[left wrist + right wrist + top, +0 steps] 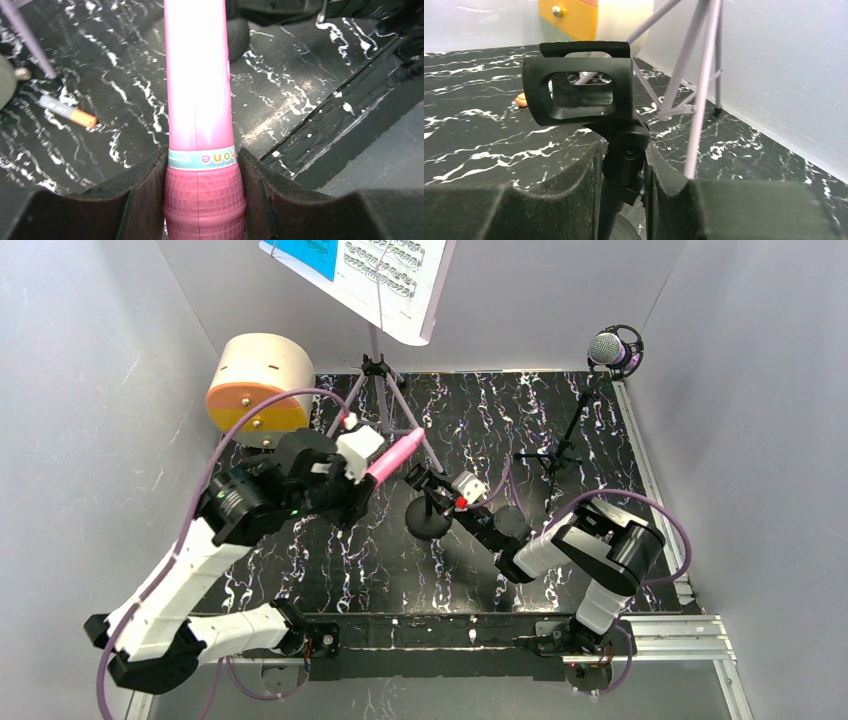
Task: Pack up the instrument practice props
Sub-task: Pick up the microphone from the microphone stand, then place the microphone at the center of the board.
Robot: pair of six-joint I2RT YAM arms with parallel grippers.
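Nearest the arm bases, the pink microphone point(200, 100) is being held by the left jaws. They are standing partly open and are being pressed against both sides of it at the printed band where the ribbed head meets the glossy barrel. It is being carried clear of the table point(500, 420), left of centre. Its long axis is running straight out from the jaws, up and to the right in the overhead view, with the head inside the grip and the tail pointing toward the lilac music stand. It is being judged light, stiff, hollow plastic. The barrel is being judged smooth and liable to slip, so the ribbed head is being taken as the surer place to hold. Just beside it, the right jaws are being closed narrowly on the swivel joint under the empty clip of the black clip stand. Its stem is standing upright, and whether its round base is touching the table cannot be told. Farther back, the lilac music stand point(380, 390) is standing on its tripod legs with the sheet music point(390, 270) on it. It is being judged thin-legged and easily tipped. At the far right corner, the silver-mesh mic point(608, 347) is standing on its own tripod, well apart from both arms.
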